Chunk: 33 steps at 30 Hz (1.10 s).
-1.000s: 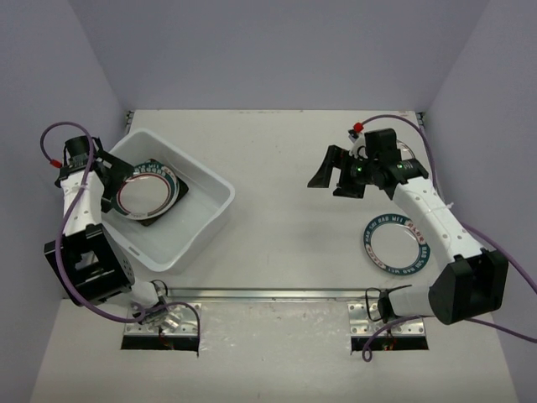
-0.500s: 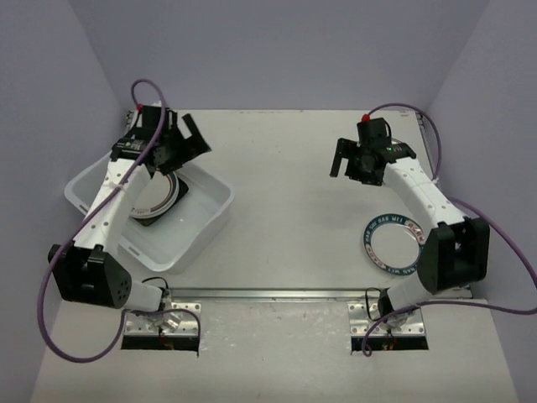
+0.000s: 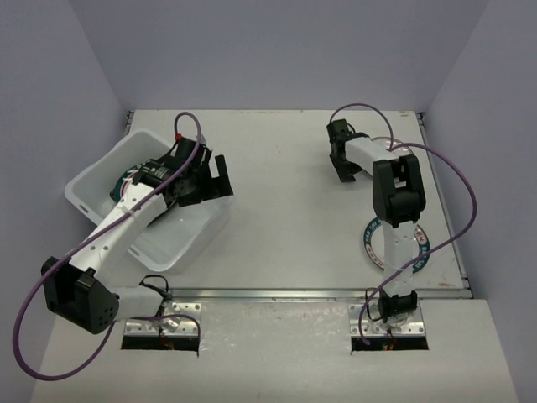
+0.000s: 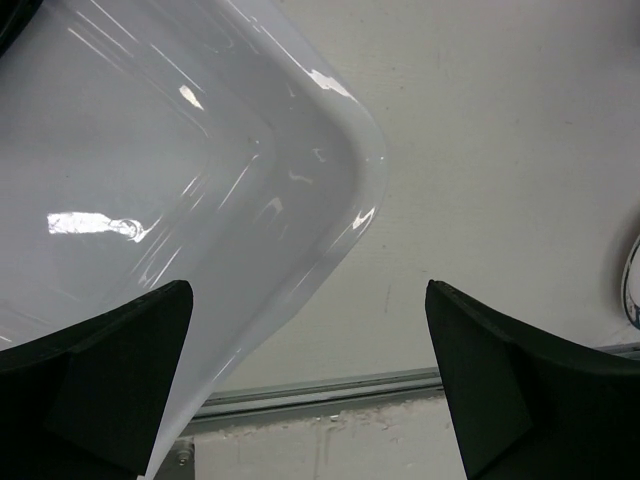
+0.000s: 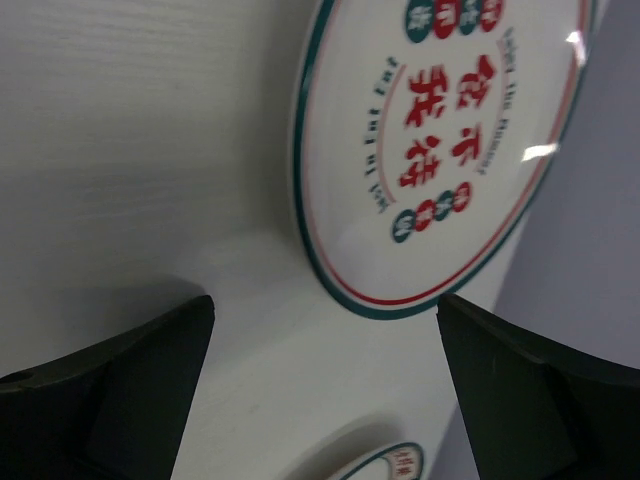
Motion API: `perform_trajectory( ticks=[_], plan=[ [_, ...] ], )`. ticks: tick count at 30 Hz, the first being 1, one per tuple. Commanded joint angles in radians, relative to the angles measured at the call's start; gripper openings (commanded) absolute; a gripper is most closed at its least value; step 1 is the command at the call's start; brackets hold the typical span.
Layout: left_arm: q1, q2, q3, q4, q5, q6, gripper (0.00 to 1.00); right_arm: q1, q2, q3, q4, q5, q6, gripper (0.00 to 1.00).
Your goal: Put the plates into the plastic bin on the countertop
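Note:
The plastic bin (image 3: 189,239) sits at the left of the countertop (image 3: 285,210). My left arm reaches across it, and a teal plate rim (image 3: 124,178) shows inside beside the arm. The left gripper (image 3: 216,180) hangs open and empty over the bin's right corner (image 4: 340,150). At the back right, my right gripper (image 3: 342,159) is open and empty. In its wrist view a round white plate (image 5: 440,150) with a teal rim and red ring lies just beyond the open gripper (image 5: 325,300). Another round plate (image 3: 370,235) lies partly under the right arm.
A metal rail (image 4: 330,385) runs along the countertop's front edge. Purple cables loop above both arms. Grey walls close the back and sides. The edge of a second plate (image 5: 395,465) shows low in the right wrist view.
My left arm has swung from the bin's back left across to its right corner. The right arm has folded up and turned its gripper toward the right. Both grippers stayed open.

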<state>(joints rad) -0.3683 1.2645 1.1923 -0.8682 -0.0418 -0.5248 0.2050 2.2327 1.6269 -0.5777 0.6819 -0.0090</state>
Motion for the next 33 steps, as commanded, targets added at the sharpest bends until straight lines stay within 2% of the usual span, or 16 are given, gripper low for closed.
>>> perform_trajectory(
  ticks=[1,6,9,13,16,19,20,24,28,33],
  plan=[
    [-0.009,-0.057,0.030,-0.063,-0.038,0.060,1.00,-0.007,0.050,0.022,0.159,0.105,-0.192,0.99],
    [-0.009,-0.045,0.114,-0.153,-0.051,0.080,1.00,-0.007,0.110,0.030,0.203,-0.018,-0.183,0.96],
    [-0.009,-0.049,0.161,-0.208,-0.075,0.085,1.00,-0.010,0.154,0.054,0.172,-0.087,-0.167,0.80],
    [-0.009,-0.073,0.169,-0.242,-0.105,0.083,1.00,-0.012,0.199,0.078,0.149,-0.142,-0.160,0.66],
    [-0.009,-0.091,0.146,-0.244,-0.089,0.078,1.00,-0.012,0.223,0.094,0.131,-0.137,-0.161,0.25],
    [-0.009,-0.098,0.131,-0.239,-0.084,0.078,1.00,-0.012,0.231,0.074,0.150,-0.109,-0.170,0.16],
    [-0.009,-0.101,0.124,-0.235,-0.079,0.080,1.00,-0.012,0.228,0.057,0.161,-0.100,-0.169,0.10],
    [-0.009,-0.102,0.111,-0.214,-0.056,0.080,1.00,-0.004,0.184,-0.009,0.237,-0.055,-0.188,0.00],
    [-0.008,-0.097,0.101,-0.182,-0.031,0.080,1.00,0.032,0.071,-0.122,0.370,-0.028,-0.272,0.00],
    [-0.009,-0.078,0.129,-0.128,-0.003,0.073,1.00,0.178,-0.176,-0.353,0.640,-0.020,-0.453,0.00]
  ],
)
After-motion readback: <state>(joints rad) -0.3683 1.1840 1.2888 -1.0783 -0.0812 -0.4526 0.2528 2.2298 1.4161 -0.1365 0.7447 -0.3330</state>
